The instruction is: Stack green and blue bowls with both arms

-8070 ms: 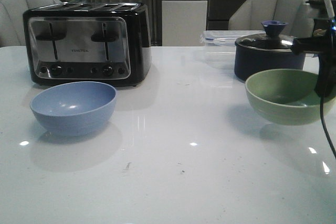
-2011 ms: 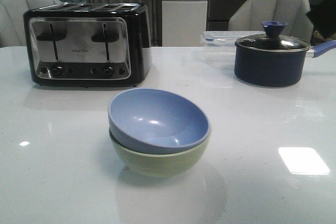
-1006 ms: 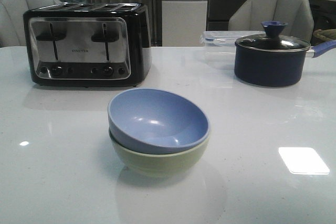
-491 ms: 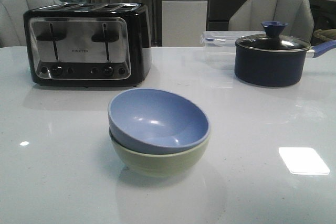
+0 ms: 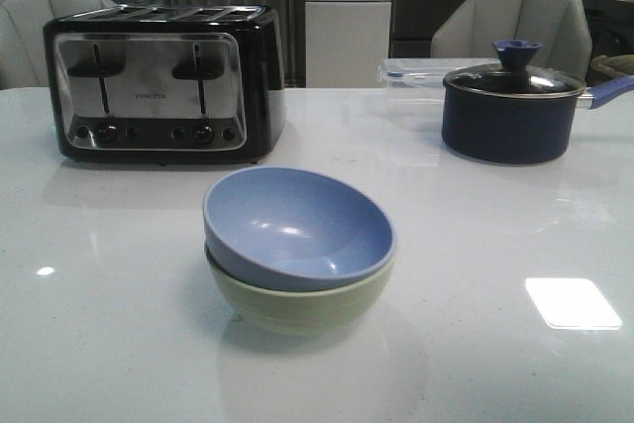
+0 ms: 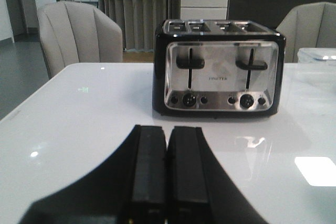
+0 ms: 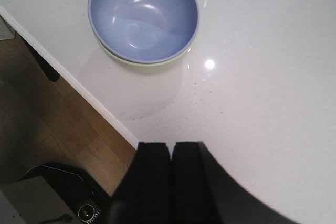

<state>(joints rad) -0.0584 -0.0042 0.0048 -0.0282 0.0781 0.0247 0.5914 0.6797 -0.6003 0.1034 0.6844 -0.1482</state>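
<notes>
The blue bowl (image 5: 297, 225) sits nested inside the green bowl (image 5: 297, 306) at the middle of the white table, a little tilted. The stack also shows in the right wrist view, blue bowl (image 7: 143, 15) over a sliver of green bowl (image 7: 142, 65). My right gripper (image 7: 170, 145) is shut and empty, held above the table away from the bowls. My left gripper (image 6: 167, 129) is shut and empty, low over the table facing the toaster. Neither arm shows in the front view.
A black and steel toaster (image 5: 163, 81) stands at the back left, also in the left wrist view (image 6: 219, 66). A dark navy saucepan (image 5: 510, 106) with a glass lid and a clear box (image 5: 416, 71) stand back right. The table's edge (image 7: 79, 87) runs near the bowls.
Eight seconds ago the bowls were apart, the green one at the right by the right arm. Since two seconds ago the stack has not moved; a dark shape has left the top right.
</notes>
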